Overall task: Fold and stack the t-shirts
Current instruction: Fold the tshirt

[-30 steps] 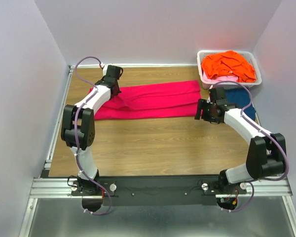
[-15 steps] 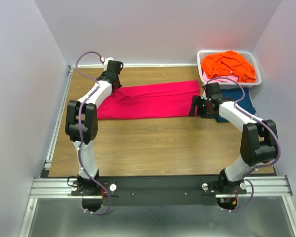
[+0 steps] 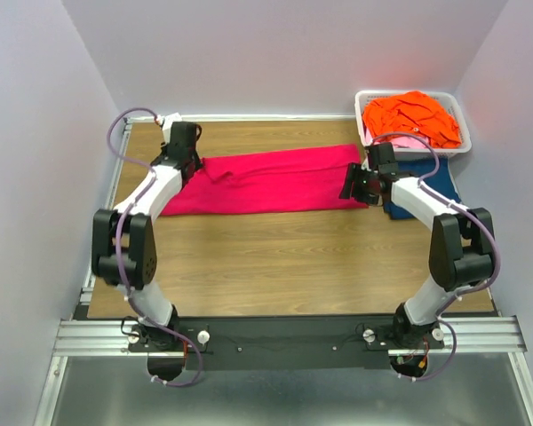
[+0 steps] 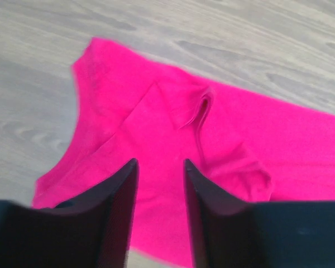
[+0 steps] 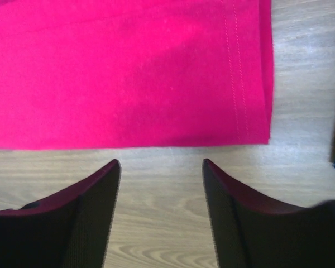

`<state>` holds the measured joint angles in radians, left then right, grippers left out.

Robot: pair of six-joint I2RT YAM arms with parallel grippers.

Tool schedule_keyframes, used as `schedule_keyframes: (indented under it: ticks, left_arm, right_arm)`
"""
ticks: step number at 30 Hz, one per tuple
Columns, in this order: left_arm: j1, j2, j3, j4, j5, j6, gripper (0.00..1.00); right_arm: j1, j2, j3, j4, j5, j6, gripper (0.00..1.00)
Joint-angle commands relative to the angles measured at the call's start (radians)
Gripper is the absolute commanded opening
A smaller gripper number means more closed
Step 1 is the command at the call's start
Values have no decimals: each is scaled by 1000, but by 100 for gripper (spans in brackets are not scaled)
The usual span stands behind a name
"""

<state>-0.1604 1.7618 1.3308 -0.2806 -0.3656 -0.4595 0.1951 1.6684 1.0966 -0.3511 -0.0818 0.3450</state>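
Note:
The magenta-pink t-shirt point(image 3: 266, 180) lies on the wooden table, folded into a long band running left to right. My left gripper point(image 3: 188, 169) hovers open and empty over its left end point(image 4: 156, 117), where a sleeve fold shows. My right gripper point(image 3: 351, 188) is open and empty over the shirt's right end. A dark blue t-shirt point(image 3: 431, 182) lies at the right, partly under my right arm. Orange t-shirts point(image 3: 410, 117) fill the basket, with a bit of pale pink cloth point(image 3: 407, 140) below them.
The white plastic basket point(image 3: 366, 133) stands at the back right corner. Grey walls close in the table on the left, back and right. A metal rail point(image 3: 293, 333) with both arm bases runs along the near edge.
My left gripper has moved left along the shirt to its left end. My right gripper has moved forward and left over the shirt's right end. The shirt has been smoothed a little.

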Motion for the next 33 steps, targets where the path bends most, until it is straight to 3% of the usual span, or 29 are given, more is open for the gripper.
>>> schedule_keyframes:
  ticks: [1, 4, 7, 13, 18, 25, 29, 33]
  left_arm:
    - [47, -131, -207, 99, 31, -62, 42]
    - [146, -139, -294, 153, 167, -87, 40]
    - [226, -95, -338, 164, 215, -73, 37]
    - [265, -27, -350, 141, 269, -67, 37]
    - [288, -33, -401, 107, 241, -59, 36]
    - [351, -197, -564, 55, 232, -54, 36]
    - [352, -362, -617, 43, 232, -57, 36]
    - [343, -513, -622, 41, 284, -56, 45]
  right_arm:
    - [-5, 45, 34, 69, -1, 44, 63]
    - [-28, 68, 28, 116, -13, 69, 54]
    - [-65, 108, 14, 172, -44, 92, 51]
    - [-127, 209, -47, 224, -79, 159, 50]
    - [-215, 188, -161, 221, -138, 222, 51]
    - [-319, 21, -331, 167, -118, 226, 52]
    - [-319, -85, -334, 91, -73, 167, 52]
    - [-313, -172, -302, 80, -151, 147, 55]
